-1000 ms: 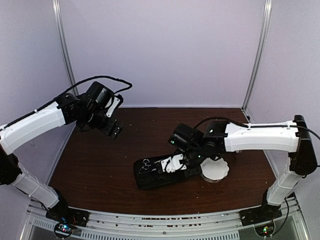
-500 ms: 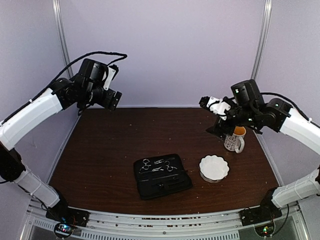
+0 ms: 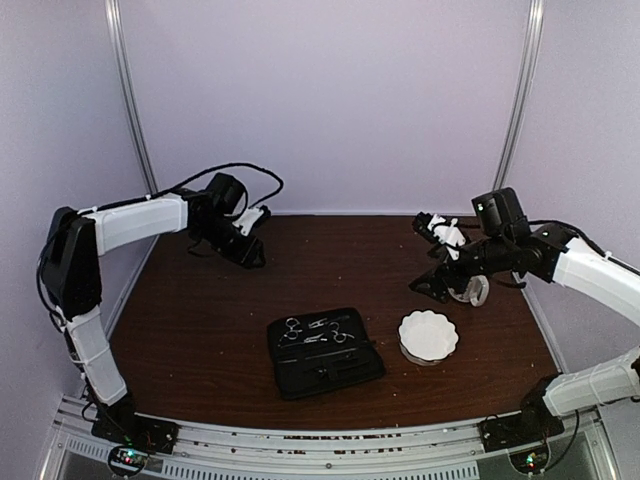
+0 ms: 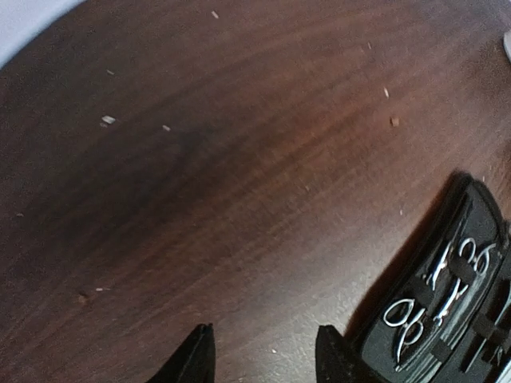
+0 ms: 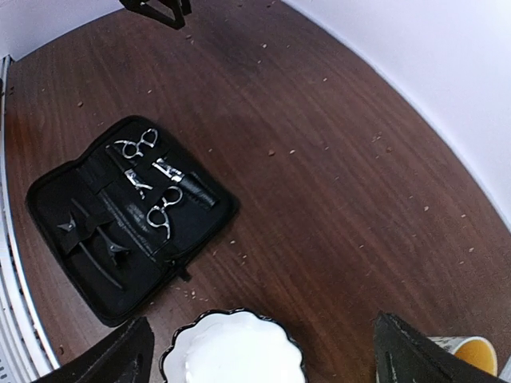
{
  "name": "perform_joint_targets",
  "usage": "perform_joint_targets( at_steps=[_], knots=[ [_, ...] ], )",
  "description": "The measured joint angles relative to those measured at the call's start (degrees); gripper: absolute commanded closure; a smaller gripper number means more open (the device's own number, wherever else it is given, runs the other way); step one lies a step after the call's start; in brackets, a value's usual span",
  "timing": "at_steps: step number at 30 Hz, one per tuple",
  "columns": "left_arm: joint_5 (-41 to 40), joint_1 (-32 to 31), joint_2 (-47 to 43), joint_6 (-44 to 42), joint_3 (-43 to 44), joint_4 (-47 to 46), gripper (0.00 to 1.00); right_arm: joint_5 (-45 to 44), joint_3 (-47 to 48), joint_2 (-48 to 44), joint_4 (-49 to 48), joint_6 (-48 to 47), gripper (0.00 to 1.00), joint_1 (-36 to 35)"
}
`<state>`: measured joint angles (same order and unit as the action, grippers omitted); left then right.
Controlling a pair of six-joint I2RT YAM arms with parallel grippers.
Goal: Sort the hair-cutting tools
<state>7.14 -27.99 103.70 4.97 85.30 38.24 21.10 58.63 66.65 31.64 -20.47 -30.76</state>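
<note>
Judging this as the end of the job, tools already in the case. Finding two slim silver loop-handled scissors [image 5: 137, 146] and two thin black clip-like pieces [image 5: 110, 250] lying inside the open flat black fabric zip case [image 5: 49, 199]. Hovering left gripper [image 4: 263, 359] beyond the case's far-left corner, right gripper [image 5: 267, 351] off its right side; both spread, empty. Next, probably: both arms staying almost still, away from the case.

We saw a robot test booth, a lab cell and no home: plain pale walls [image 3: 330, 100] boxed in the wooden table [image 3: 200, 330], metal posts [image 3: 128, 100] rose in the upper corners, and a slotted rail [image 3: 320, 440] crossed the bottom edge.
</note>
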Motion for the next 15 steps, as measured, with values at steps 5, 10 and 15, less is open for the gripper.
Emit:
perform_joint_targets(
  at_steps=[5, 10, 15],
  knots=[
    [6.1, -1.0, 7.1, -1.1, 0.0, 3.3, 0.6, 3.9, -4.4, 0.3, -1.9, 0.1, 0.09, 0.0],
    [7.0, -3.8, 9.8, -2.8, 0.4, 6.0, 0.66, 5.6, -5.4, 1.3, -3.7, -0.3, 0.12, 0.0],
    [4.5, -8.1, 11.8, -4.9, 0.7, 7.7, 0.72, 6.3, -5.4, 2.9, -4.4, -0.9, 0.13, 0.0]
  ],
)
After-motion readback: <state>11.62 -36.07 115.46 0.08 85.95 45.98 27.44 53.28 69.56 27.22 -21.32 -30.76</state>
